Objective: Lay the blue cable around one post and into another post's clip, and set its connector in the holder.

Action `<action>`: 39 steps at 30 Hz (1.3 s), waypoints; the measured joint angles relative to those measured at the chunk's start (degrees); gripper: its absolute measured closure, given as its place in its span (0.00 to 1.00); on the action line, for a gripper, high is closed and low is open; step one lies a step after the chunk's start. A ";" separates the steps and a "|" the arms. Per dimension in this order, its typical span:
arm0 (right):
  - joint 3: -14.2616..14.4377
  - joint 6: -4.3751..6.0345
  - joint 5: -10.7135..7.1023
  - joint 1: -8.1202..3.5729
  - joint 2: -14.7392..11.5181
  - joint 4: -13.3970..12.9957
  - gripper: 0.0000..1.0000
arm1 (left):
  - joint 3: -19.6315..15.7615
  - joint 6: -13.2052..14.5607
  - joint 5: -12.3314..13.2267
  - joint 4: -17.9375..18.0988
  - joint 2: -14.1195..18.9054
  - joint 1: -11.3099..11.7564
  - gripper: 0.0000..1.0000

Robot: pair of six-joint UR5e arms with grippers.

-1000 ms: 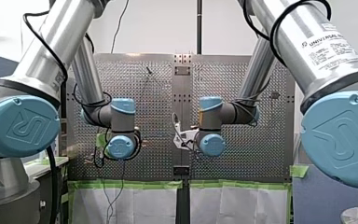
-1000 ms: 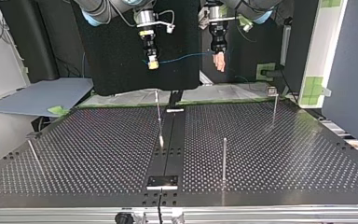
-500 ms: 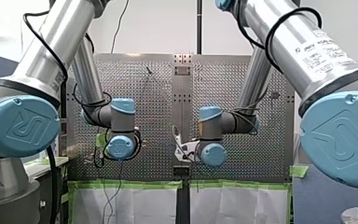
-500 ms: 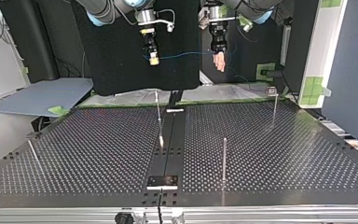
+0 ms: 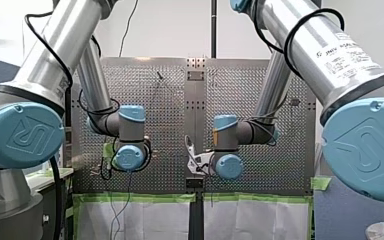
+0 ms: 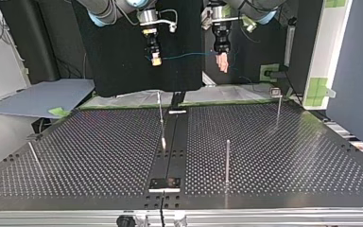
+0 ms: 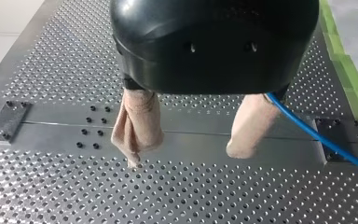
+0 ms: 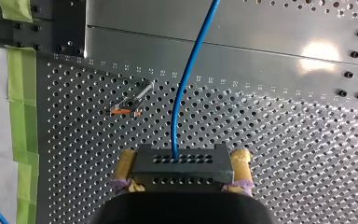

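Observation:
My right gripper [image 8: 182, 173] is shut with its yellow pads on a black perforated connector [image 8: 182, 161]. The blue cable [image 8: 185, 88] leaves the connector and runs ahead over the plate. In the top view the right gripper [image 6: 154, 57] hangs high at the back, and the cable [image 6: 185, 55] spans across to my left gripper [image 6: 222, 62]. The left gripper [image 7: 186, 154] is open, with beige padded fingers [image 7: 137, 123] apart and nothing between them. The cable [image 7: 317, 137] passes the outer side of one finger.
Thin posts stand on the perforated table: one near the centre strip [image 6: 161, 116], one nearer the camera [image 6: 227, 158], one with a clip at the top view's right [image 6: 277, 101], and a tilted one at its left [image 6: 34, 153]. A small plate [image 6: 165, 183] sits on the centre strip.
My right gripper has drawn back and upward in the top view with the connector, pulling the cable a little higher. The left arm has stayed in place.

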 joint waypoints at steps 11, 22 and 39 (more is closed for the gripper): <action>0.00 0.00 -0.01 0.00 0.00 0.00 0.97 | -4.16 4.16 -0.57 -3.16 4.07 -4.16 0.00; -0.11 0.11 0.11 0.10 0.12 0.11 0.97 | -6.01 8.26 -0.59 -3.39 5.05 -6.45 0.00; -6.52 7.45 7.45 7.44 -3.00 7.45 0.97 | -0.50 3.33 0.83 -8.93 9.07 -8.89 0.00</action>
